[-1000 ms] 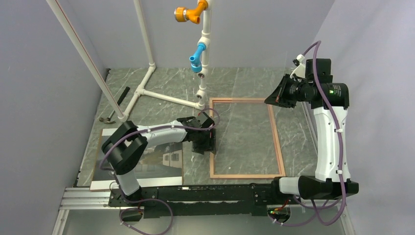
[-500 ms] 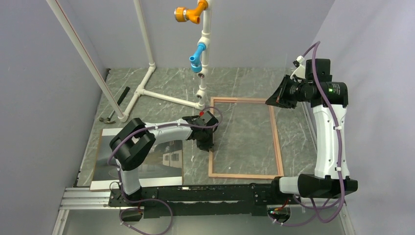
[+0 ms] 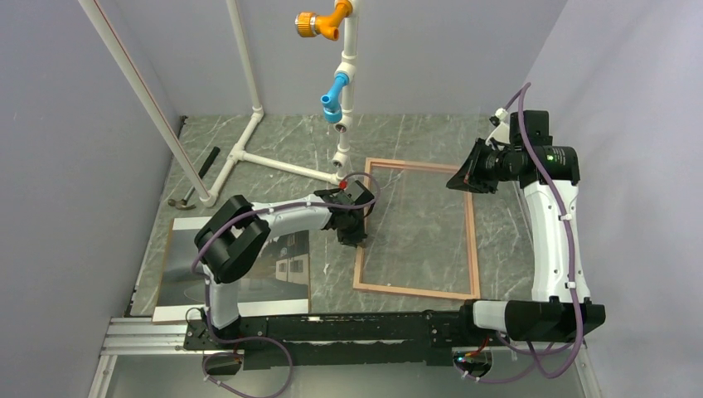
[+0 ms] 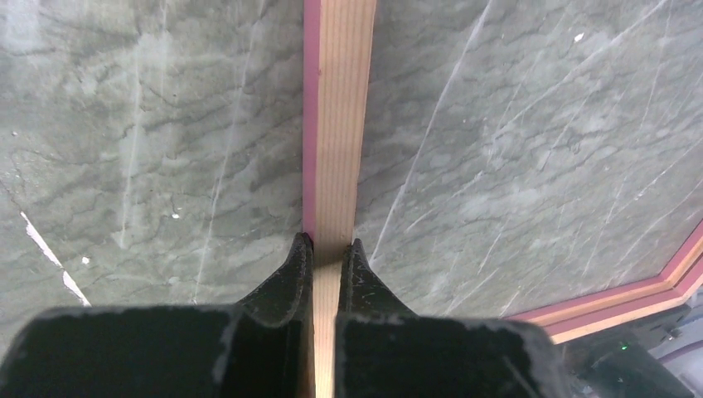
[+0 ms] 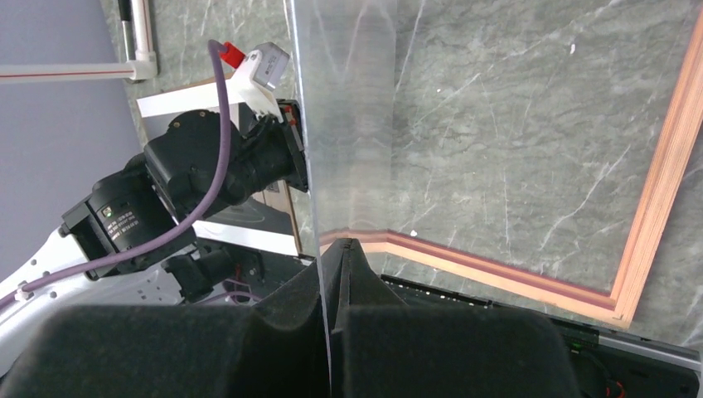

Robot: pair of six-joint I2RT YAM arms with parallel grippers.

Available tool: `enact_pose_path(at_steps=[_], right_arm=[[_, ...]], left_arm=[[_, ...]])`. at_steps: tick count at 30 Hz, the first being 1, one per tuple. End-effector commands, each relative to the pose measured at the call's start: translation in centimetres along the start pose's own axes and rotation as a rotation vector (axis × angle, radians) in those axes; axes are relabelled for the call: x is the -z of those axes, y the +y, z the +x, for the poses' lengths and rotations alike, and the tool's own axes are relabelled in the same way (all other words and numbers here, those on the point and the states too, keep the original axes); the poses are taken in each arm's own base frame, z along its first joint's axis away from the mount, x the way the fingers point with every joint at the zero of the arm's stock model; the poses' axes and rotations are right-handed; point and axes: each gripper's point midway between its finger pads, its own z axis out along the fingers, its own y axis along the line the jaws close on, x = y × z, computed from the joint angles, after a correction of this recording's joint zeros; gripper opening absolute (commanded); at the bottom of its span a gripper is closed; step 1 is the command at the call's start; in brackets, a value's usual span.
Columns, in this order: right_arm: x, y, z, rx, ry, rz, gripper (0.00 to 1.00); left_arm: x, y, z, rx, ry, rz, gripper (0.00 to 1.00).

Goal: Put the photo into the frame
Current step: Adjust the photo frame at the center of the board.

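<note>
The frame (image 3: 471, 232), tan wood with a pink edge, lies right of centre on the marble table, slightly skewed. My left gripper (image 3: 355, 234) is shut on the frame's left rail (image 4: 336, 124), one finger on each side of the wood, as the left wrist view (image 4: 329, 249) shows. My right gripper (image 3: 463, 178) hangs above the frame's far right corner, shut on the edge of a clear pane (image 5: 344, 124) that reaches out over the frame (image 5: 655, 191). The photo (image 3: 249, 265), a house under a grey sky, lies flat at the near left.
A white pipe stand (image 3: 273, 162) with blue and orange fittings rises at the back. A hammer (image 3: 195, 178) lies by the left wall. A brown backing board (image 3: 172, 249) sticks out from under the photo. The grey walls stand close on both sides.
My left gripper has shut on the frame's left rail. The frame has skewed, its far end shifting right. My right gripper has moved slightly down with the pane.
</note>
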Motion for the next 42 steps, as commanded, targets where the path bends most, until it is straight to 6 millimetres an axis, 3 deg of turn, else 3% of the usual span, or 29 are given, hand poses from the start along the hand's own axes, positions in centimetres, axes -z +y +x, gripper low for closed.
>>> enact_pose_path(at_steps=[1, 7, 11, 13, 18, 20, 25, 32, 42], right_arm=[[0.6, 0.7, -1.1, 0.035, -0.079, -0.033, 0.0], [0.1, 0.4, -0.9, 0.033, -0.072, -0.032, 0.0], [0.1, 0.3, -1.0, 0.033, -0.076, -0.033, 0.0], [0.0, 0.4, -1.1, 0.034, -0.075, -0.035, 0.0], [0.1, 0.6, -1.4, 0.036, -0.085, -0.039, 0.0], [0.1, 0.7, -1.4, 0.037, -0.087, -0.043, 0.0], [0.1, 0.7, -1.6, 0.034, -0.09, -0.045, 0.0], [-0.2, 0.8, -1.7, 0.03, -0.09, -0.05, 0.0], [-0.2, 1.4, -2.1, 0.032, -0.087, -0.079, 0.0]], left_arm=[[0.7, -2.4, -2.8, 0.047, -0.072, 0.071, 0.0], [0.8, -1.9, -3.7, 0.025, -0.078, 0.077, 0.0], [0.3, -1.9, -2.9, 0.021, -0.047, 0.089, 0.02], [0.2, -1.9, -2.5, 0.022, -0.036, 0.1, 0.09], [0.8, -1.5, -2.4, 0.008, -0.045, 0.093, 0.45], [1.4, -1.3, -2.4, 0.001, -0.058, 0.094, 0.51], [1.8, -0.5, -1.8, -0.016, -0.063, 0.072, 0.49], [0.6, 0.9, -0.4, -0.029, -0.023, 0.033, 0.39], [1.3, 1.5, -0.1, -0.028, -0.036, 0.028, 0.17]])
